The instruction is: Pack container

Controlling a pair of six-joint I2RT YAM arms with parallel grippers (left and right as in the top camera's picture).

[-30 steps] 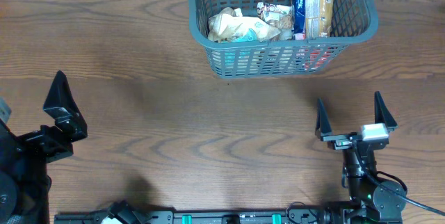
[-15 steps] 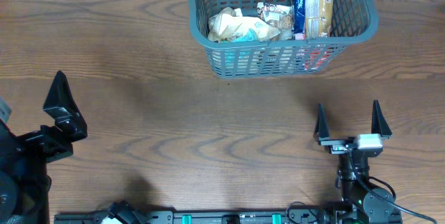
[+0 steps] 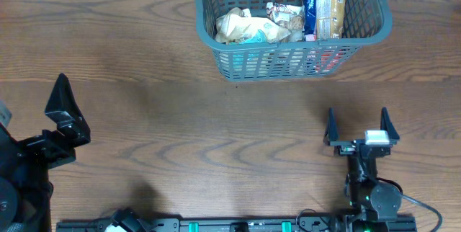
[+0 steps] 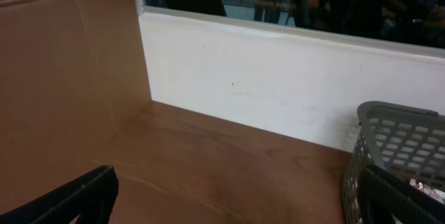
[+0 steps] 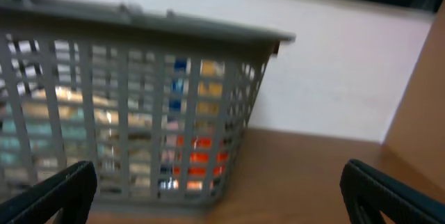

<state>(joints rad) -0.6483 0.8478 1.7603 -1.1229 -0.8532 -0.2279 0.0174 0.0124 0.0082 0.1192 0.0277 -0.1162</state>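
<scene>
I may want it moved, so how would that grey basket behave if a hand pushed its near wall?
The basket would probably slide rather than tip: it sits broad and flat on the smooth wooden table. Its slotted walls may flex a little. The snack packets look light, so it likely isn't heavy.

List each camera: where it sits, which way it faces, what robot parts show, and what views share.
Overhead: above the table, looking straight down; shows the packed basket at the far edge, the left arm and the right gripper.
Left wrist: on the left gripper, facing the white wall; own fingers at the lower corners, basket's end at right.
Right wrist: on the right gripper, facing the basket's slotted side; blurred; own fingers at the lower corners.
Shared: all three show the basket.
</scene>
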